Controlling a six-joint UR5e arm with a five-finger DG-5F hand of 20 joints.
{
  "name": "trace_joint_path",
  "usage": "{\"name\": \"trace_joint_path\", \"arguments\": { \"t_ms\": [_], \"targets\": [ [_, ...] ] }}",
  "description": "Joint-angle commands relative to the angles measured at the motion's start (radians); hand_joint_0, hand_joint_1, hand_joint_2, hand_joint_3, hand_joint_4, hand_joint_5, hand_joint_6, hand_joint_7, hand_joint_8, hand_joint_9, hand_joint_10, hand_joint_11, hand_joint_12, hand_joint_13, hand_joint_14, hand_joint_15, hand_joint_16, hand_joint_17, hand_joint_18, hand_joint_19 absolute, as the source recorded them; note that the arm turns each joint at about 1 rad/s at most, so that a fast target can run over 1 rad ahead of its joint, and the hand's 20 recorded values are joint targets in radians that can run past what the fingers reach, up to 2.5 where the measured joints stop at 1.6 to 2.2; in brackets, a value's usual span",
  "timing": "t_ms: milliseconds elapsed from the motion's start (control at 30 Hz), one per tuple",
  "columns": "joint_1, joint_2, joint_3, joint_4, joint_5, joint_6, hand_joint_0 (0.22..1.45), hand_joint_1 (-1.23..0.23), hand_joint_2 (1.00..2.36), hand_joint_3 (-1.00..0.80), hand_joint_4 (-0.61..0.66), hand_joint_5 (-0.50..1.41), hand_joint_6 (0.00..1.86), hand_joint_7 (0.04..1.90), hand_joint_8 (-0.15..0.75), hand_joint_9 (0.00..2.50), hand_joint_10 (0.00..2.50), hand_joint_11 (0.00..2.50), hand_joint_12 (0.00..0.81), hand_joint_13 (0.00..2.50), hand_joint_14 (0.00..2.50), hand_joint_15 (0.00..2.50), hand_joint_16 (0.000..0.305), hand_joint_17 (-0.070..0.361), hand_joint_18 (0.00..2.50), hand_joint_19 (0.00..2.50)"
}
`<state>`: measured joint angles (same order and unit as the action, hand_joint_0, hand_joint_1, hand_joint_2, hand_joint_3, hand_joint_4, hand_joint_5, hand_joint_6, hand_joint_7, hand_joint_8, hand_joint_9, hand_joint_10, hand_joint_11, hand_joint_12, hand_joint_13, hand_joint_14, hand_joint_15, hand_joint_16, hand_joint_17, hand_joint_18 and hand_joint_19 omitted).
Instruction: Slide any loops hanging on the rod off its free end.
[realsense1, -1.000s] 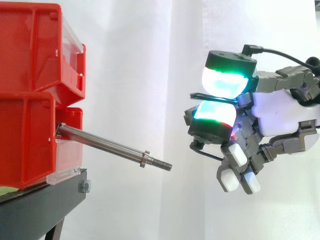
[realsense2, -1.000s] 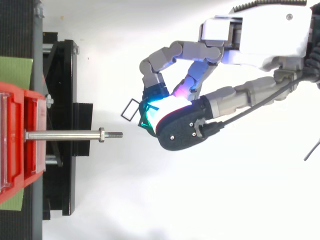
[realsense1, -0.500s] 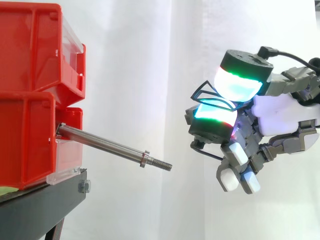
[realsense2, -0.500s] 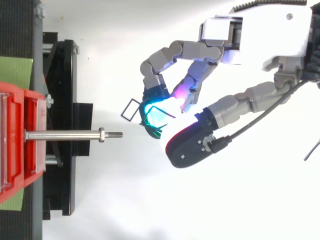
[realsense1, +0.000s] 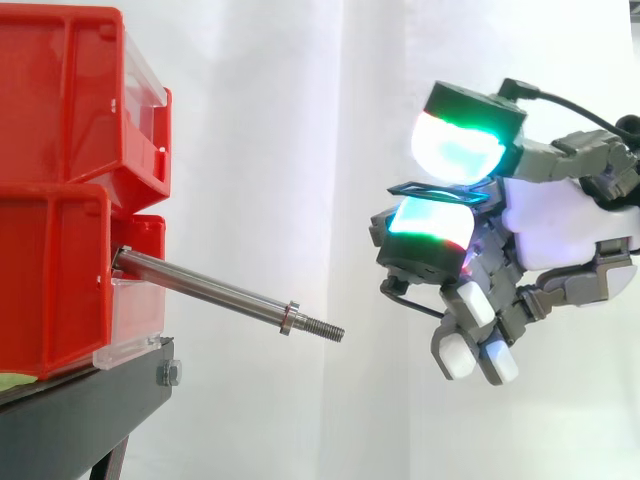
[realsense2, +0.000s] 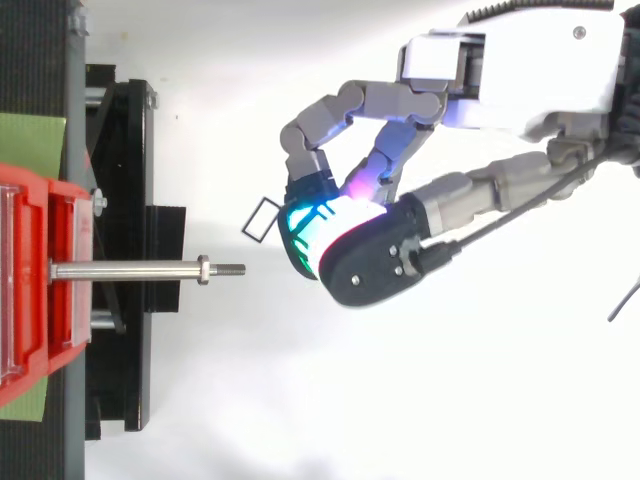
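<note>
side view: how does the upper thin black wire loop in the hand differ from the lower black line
The upper thin black wire loop lies flat between the hand's glowing pads; the lower black line is the fingertip's own cable, hanging under the lower pad, slanting down. Both are clear of the steel rod, beyond its free end.

No text, number or sign can be read anywhere (I looked in both views). The red bins (realsense1: 60, 200), the rod (realsense1: 210, 287) coming out of them, the robot hand (realsense1: 560, 225) and the loop (realsense1: 420, 186) it pinches carry no legible print.
</note>
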<state>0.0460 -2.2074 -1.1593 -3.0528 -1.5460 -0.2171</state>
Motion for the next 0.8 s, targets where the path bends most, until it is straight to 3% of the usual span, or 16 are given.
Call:
{"name": "trace_joint_path", "arguments": {
  "t_ms": [0, 133, 500, 767],
  "targets": [
    [0.000, 0.000, 0.000, 0.003, 0.001, 0.002, 0.59, -0.38, 1.00, -0.46, 0.21, -0.14, 0.75, 1.35, 0.362, 1.10, 0.02, 0.58, 0.398, 0.93, 0.01, 0.32, 0.065, 0.145, 0.86, 0.65],
    [0.000, 0.000, 0.000, 0.003, 0.000, 0.013, 0.59, -0.37, 1.00, -0.45, 0.22, -0.14, 0.74, 1.35, 0.363, 1.10, 0.02, 0.58, 0.400, 0.93, 0.01, 0.33, 0.065, 0.145, 0.86, 0.66],
    [0.000, 0.000, 0.000, 0.006, 0.001, 0.018, 0.59, -0.71, 1.03, -0.16, 0.24, -0.21, 0.83, 1.33, 0.358, 0.97, 0.02, 0.59, 0.404, 0.88, 0.01, 0.32, 0.067, 0.150, 0.84, 0.63],
    [0.002, 0.000, 0.000, 0.006, 0.000, 0.018, 0.63, -0.78, 1.01, -0.33, 0.23, -0.21, 0.83, 1.29, 0.339, 0.93, 0.02, 0.60, 0.393, 0.85, 0.01, 0.30, 0.065, 0.147, 0.83, 0.61]
  ]
}}
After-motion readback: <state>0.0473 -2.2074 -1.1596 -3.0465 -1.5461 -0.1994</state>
